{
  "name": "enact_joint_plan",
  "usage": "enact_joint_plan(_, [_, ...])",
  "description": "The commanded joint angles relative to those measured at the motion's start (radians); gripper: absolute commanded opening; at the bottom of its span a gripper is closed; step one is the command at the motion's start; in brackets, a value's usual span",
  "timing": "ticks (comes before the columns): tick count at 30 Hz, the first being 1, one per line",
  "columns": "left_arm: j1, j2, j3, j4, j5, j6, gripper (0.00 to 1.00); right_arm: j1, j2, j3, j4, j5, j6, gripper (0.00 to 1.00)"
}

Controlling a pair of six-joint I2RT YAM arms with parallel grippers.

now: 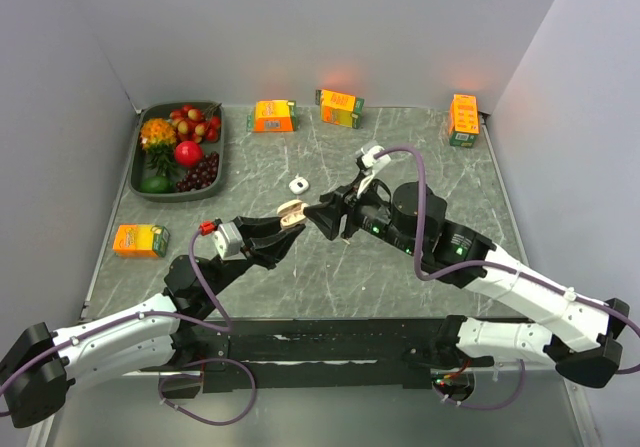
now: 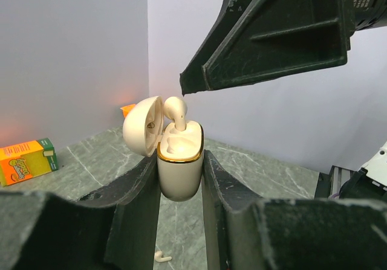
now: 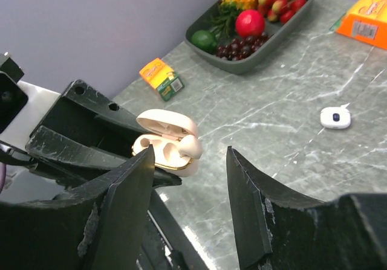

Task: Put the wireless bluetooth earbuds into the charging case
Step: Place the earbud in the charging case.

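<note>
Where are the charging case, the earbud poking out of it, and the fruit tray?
charging case (image 2: 179, 176): left wrist view, on its lower body.
earbud (image 2: 175, 107): left wrist view, on its rounded head.
fruit tray (image 1: 137, 162): top external view, on its left rim.

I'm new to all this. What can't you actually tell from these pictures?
1. Earbud in the case: top view, too small to see.
2. How deep it sits: left wrist view, the case rim hides its stem.
3. Other earbud on the table: left wrist view, partly hidden by fingers of the left gripper.
</note>
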Motion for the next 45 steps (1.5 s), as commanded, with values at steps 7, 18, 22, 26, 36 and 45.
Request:
enact_joint_plan(7, [-0.004,-0.007,0.029,0.047,0.003,-0.005,0.01,-0.006,0.009,0.062,-0.056,0.057,0.035,0.53])
enact_joint_plan(18, [-0.004,-0.024,0.019,0.040,-0.007,-0.013,0.01,-0.006,0.046,0.089,-0.044,-0.013,0.049,0.55])
enact_joint_plan(22, [-0.004,-0.026,0.019,0.037,-0.005,-0.010,0.01,-0.006,0.053,0.098,-0.036,-0.042,0.050,0.55])
enact_joint_plan(26, [-0.004,-0.026,0.017,0.041,-0.008,-0.010,0.01,-0.007,0.057,0.099,-0.018,-0.067,0.049,0.56])
enact_joint_plan(36, [-0.004,-0.026,0.011,0.044,-0.011,-0.013,0.01,-0.004,0.035,0.086,0.014,-0.121,0.060,0.54])
enact_joint_plan(45, [-0.004,-0.023,0.014,0.046,-0.019,-0.013,0.01,-0.006,0.018,0.076,0.016,-0.128,0.066,0.55])
